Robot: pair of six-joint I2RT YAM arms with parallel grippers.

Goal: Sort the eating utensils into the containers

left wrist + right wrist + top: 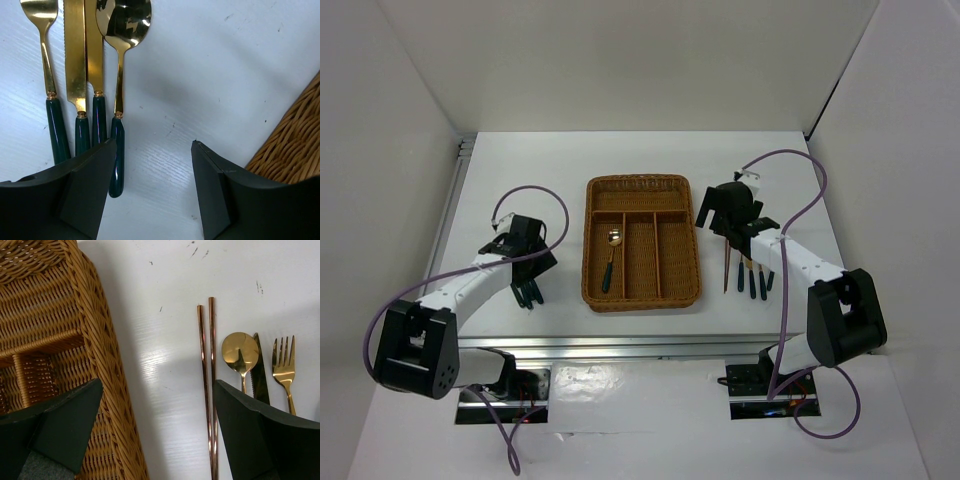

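Top external shows me a white table (520, 170) boxed in by plain white walls (620, 60), with an aluminium rail (452, 200) along the edge well left of the woven tray (640, 182). On the wrist feeds the tabletop looks glossy, with faint grain and a few dark specks. One purple cable (532, 190) loops off each arm, two in all.

The tray sits mid-table and has four compartments: three long slots side by side and one crosswise slot at its far end. Its leftmost long slot holds a lone spoon (611, 255), bowl toward the far end.

Left of the tray, four pieces lie side by side on the table: left fork (42, 55), serrated knife (75, 60), a second blade (93, 50) that I take for another knife, and, nearest the tray, left spoon (122, 25). Right of the tray lie two chopsticks (202, 380) nearest its wall, then right spoon (240, 352), right knife (260, 375) and right fork (283, 365). My count: three spoons, two forks, three blades, two chopsticks.

Left gripper (154, 142) hangs just left of the tray, jaws spread wide over the table. Its outer finger (85, 185) overlaps the left spoon's handle, and I cannot tell whether it touches. Right gripper (157, 385) is spread even wider, one finger over the tray's right wall, the other over the chopsticks, gripping nothing
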